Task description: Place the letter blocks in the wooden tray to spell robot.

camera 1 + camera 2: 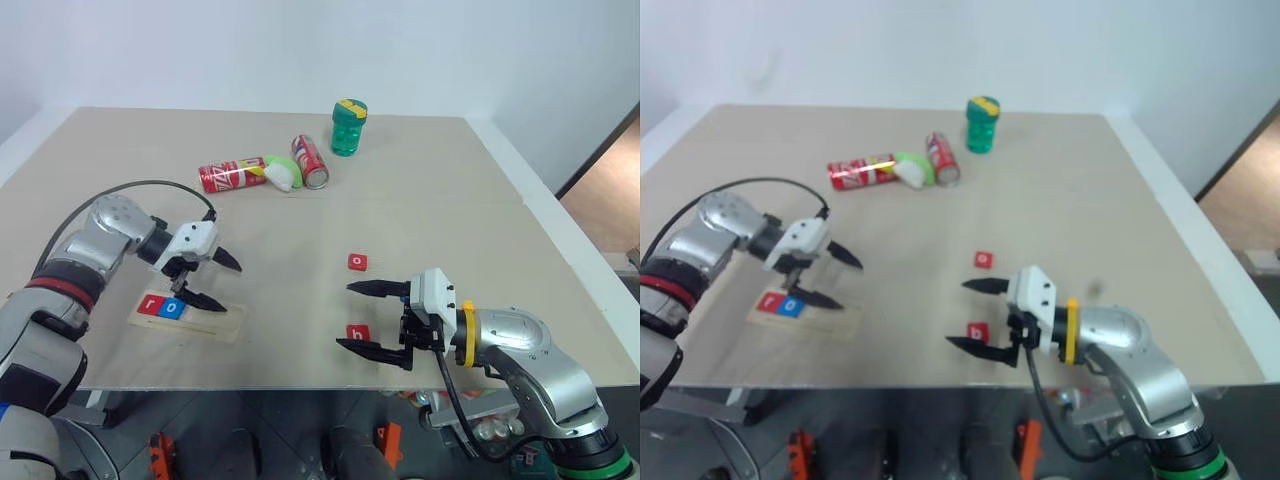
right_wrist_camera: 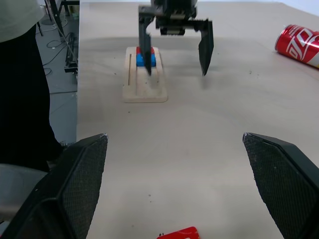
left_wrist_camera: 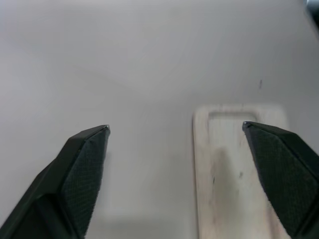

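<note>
Two tiles, a red r [image 1: 149,303] and a blue o [image 1: 172,309], sit in the wooden tray [image 1: 215,322]; two red tiles [image 1: 357,262] lie loose on the surface [image 1: 450,200]. My left tool [image 1: 214,282] and right tool [image 1: 378,318] are both spread, empty. The tiles look light, stiff and thin: I'd pinch opposite edges.

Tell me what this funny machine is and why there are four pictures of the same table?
It is a robot with two arms. Two pictures come from its head, looking down; the other two come from little cameras on its wrists, so you see black fingers poking up. Each arm ends in a gripper. The left gripper is open above the wooden tray, where a red r block and a blue o block already sit. The right gripper is open and holds nothing. Two red letter blocks wait on the table. Farther back lie two red soda cans and a green bottle.
</note>
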### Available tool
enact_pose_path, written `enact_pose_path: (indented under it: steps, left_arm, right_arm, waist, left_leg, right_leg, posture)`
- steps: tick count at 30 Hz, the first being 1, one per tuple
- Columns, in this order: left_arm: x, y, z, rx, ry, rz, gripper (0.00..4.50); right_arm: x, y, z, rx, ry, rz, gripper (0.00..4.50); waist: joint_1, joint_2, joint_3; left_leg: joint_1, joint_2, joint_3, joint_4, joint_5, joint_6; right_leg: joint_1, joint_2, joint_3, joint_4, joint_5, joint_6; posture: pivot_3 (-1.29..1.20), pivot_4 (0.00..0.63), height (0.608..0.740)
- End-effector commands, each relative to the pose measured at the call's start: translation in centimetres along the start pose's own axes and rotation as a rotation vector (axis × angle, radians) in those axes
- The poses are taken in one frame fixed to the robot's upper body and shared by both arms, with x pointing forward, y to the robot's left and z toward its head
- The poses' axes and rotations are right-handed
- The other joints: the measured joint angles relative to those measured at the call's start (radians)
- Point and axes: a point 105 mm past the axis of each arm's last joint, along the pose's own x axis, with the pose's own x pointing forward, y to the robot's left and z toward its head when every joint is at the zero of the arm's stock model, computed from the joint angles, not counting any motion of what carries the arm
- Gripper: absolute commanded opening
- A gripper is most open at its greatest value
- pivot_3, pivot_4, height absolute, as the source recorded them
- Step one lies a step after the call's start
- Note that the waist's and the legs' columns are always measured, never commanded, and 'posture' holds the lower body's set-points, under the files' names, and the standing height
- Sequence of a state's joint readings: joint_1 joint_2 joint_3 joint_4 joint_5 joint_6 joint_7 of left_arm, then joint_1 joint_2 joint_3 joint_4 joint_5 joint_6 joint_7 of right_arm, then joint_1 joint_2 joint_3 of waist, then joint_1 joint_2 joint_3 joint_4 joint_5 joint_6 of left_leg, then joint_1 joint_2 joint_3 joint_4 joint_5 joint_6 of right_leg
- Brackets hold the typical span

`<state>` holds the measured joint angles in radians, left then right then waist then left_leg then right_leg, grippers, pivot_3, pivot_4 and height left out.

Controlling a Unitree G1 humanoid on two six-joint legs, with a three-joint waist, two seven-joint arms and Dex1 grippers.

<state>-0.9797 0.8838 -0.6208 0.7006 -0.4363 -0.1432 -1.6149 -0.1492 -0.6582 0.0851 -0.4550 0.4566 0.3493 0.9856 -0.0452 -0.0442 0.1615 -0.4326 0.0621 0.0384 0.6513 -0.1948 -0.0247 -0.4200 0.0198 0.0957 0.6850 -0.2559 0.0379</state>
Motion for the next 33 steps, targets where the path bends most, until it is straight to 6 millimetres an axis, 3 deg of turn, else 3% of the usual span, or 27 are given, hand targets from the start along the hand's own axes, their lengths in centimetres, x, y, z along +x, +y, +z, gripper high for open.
enact_pose_path:
  steps: [1, 7, 18, 33]
  left_arm:
    - [-0.6, -1.8, 0.9, -0.079, -0.073, -0.026, 4.46]
    - [0.0, -3.5, -0.5, -0.112, -0.052, -0.054, 4.46]
    - [0.4, -3.9, -2.6, -0.064, 0.021, -0.044, 4.46]
    - [0.6, -3.7, -3.6, -0.077, 0.035, -0.021, 4.46]
  right_arm:
    - [-0.1, 0.5, 0.3, -0.023, -0.003, 0.026, 4.5]
    - [0.0, 0.7, 0.1, -0.019, 0.001, 0.039, 4.5]
    - [-0.3, 1.0, -0.3, -0.015, 0.018, 0.048, 4.5]
    - [-0.2, 1.1, -0.2, -0.013, 0.017, 0.045, 4.5]
  waist:
    - [-0.004, 0.001, 0.0]
    - [0.002, 0.002, 0.0]
    - [0.003, 0.002, 0.0]
    - [0.003, 0.002, 0.0]
  left_leg:
    - [0.0, 0.0, 0.0, 0.0, 0.0, 0.0]
    - [0.001, 0.001, -0.001, 0.0, 0.0, 0.001]
    - [0.001, 0.0, 0.0, 0.002, 0.0, 0.001]
    - [0.001, 0.0, 0.0, 0.001, 0.0, 0.001]
  right_leg:
    - [0.0, 0.0, 0.001, 0.0, 0.0, 0.0]
    - [0.0, 0.0, -0.001, 0.002, -0.001, -0.002]
    - [0.001, 0.0, -0.001, 0.002, -0.001, -0.003]
    - [0.001, 0.0, -0.001, 0.002, 0.0, -0.002]
  posture:
    - [0.0, 0.15, 0.74]
    - [0.0, 0.15, 0.74]
    - [0.0, 0.15, 0.74]
    - [0.0, 0.15, 0.74]
